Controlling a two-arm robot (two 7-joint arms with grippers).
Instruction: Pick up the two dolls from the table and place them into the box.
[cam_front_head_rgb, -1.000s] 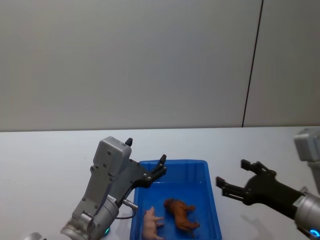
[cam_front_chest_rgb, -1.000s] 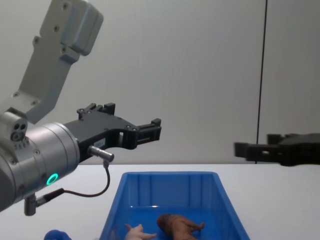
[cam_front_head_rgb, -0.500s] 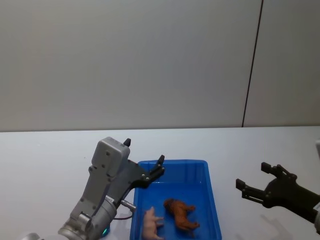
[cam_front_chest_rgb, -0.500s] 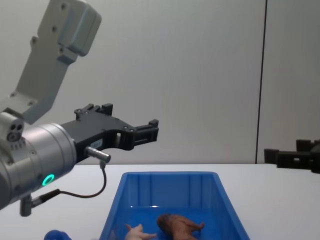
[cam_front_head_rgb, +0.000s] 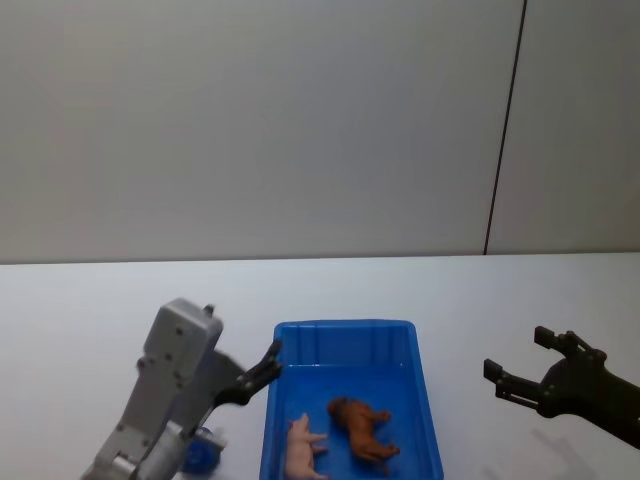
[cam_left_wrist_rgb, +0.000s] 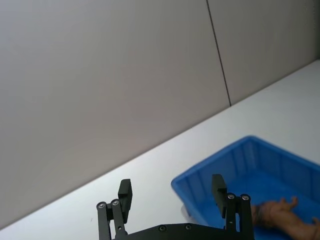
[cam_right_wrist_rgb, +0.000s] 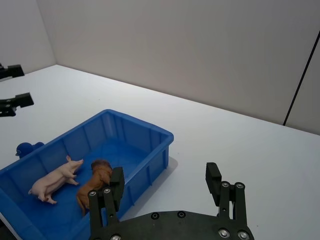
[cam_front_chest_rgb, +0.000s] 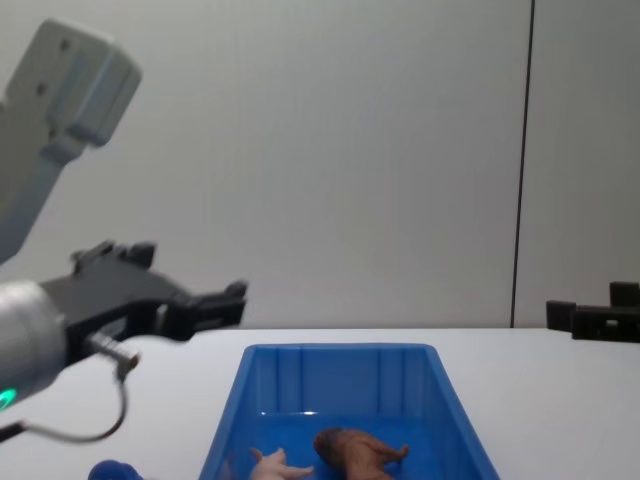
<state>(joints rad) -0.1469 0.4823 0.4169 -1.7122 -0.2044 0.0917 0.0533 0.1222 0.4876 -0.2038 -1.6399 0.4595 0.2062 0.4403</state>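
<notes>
A: What was the surface?
B: A plain white table (cam_front_head_rgb: 80, 300), running back to a grey wall (cam_front_head_rgb: 250, 120) on the far side.
A: Anything on that wall?
B: One thin dark vertical seam (cam_front_head_rgb: 505, 125), right of centre.
A: And on the tabletop?
B: A small rounded blue object (cam_front_head_rgb: 203, 452) — near edge, left of the middle, its shape hard to tell.

1. The box (cam_front_head_rgb: 345, 326) is a bright blue rectangular bin with sloping walls and a rim. It sits open on the white surface, near the near edge and about midway between the left and right edges.
2. The brown doll (cam_front_head_rgb: 362, 428), lion-like with a shaggy mane, lies on its side on the box floor.
3. The pink doll (cam_front_head_rgb: 301, 447) lies on its side just left of it, by the box's left wall, legs pointing toward the brown doll.
</notes>
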